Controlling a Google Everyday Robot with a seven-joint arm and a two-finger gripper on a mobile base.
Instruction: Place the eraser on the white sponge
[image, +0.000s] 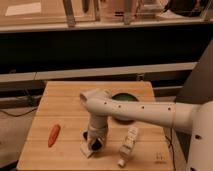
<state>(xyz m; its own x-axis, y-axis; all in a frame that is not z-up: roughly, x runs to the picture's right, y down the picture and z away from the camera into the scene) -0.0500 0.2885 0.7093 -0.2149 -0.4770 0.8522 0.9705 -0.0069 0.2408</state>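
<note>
My gripper (94, 142) points straight down over the front middle of the wooden table (65, 100). A small white block, which looks like the white sponge (87, 150), lies on the table right under the gripper and a little to its left. A small dark thing (97, 145) shows at the gripper's tip, touching or just above the white block. I cannot tell whether it is the eraser or part of the gripper.
An orange carrot (53, 135) lies at the front left. A dark green bowl (123, 101) sits at the back right, partly behind my arm. A white bottle (129, 145) lies on its side to the right of the gripper. A shelf runs behind the table.
</note>
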